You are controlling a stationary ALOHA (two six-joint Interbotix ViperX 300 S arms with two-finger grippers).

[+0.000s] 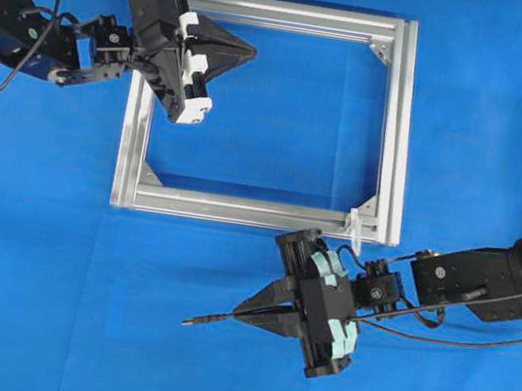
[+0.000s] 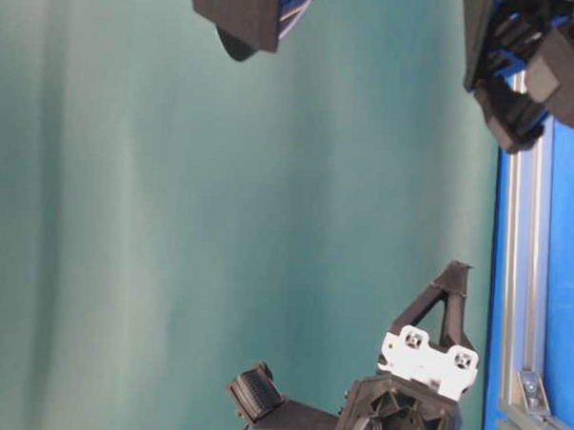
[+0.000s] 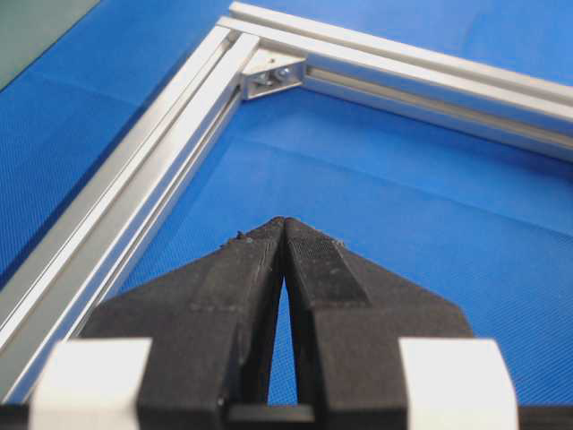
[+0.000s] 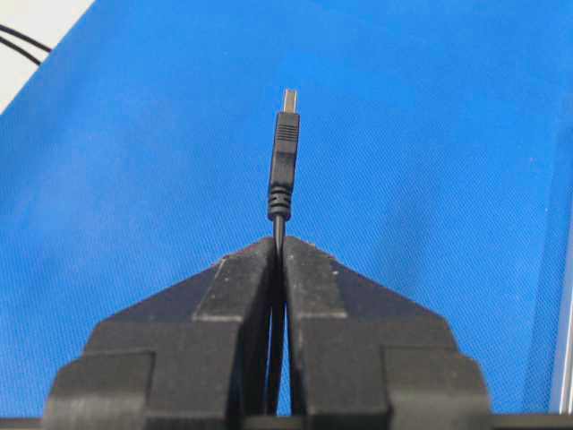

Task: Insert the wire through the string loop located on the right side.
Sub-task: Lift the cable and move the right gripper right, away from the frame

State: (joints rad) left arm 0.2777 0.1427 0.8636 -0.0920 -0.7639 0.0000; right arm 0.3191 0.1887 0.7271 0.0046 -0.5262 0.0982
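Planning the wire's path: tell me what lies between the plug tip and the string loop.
Overhead view: between the wire's plug tip and the string loop sits the right gripper itself, over bare blue mat.

Thin black wire (image 1: 213,321) is lying level, plug tip pointing left, below the frame. White string loop (image 1: 355,231) is hanging at the frame's lower-right corner.

The wire (image 4: 284,161) vanishes between the right hand's (image 4: 280,242) closed tips, its run hidden.
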